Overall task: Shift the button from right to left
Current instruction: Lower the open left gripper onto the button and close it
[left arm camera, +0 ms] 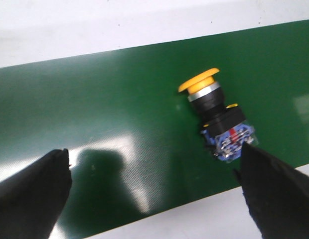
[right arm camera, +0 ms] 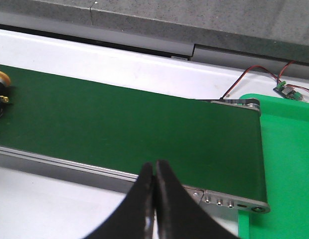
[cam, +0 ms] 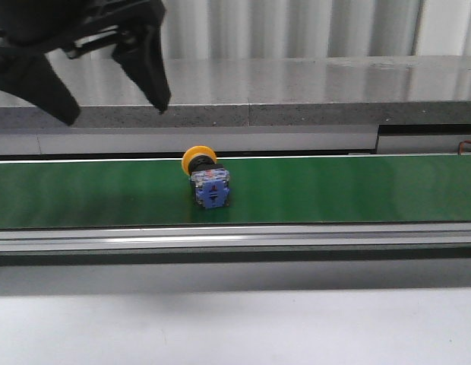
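The button [cam: 205,179] lies on its side on the green conveyor belt [cam: 357,190], yellow cap toward the back, blue-and-clear block toward the front. In the left wrist view the button [left arm camera: 214,115] lies close to one black finger [left arm camera: 274,194], untouched. My left gripper [cam: 118,106] hangs open and empty above the belt, up and left of the button; it also shows in the left wrist view [left arm camera: 154,159]. My right gripper [right arm camera: 154,167] is shut and empty over the belt's near rail; the button's cap [right arm camera: 1,79] shows at that view's edge.
A grey stone ledge [cam: 296,91] runs behind the belt. A metal rail [cam: 235,237] borders the belt's front. In the right wrist view a green tray [right arm camera: 286,164] sits at the belt's right end, with a small circuit board and wires [right arm camera: 284,89] behind it.
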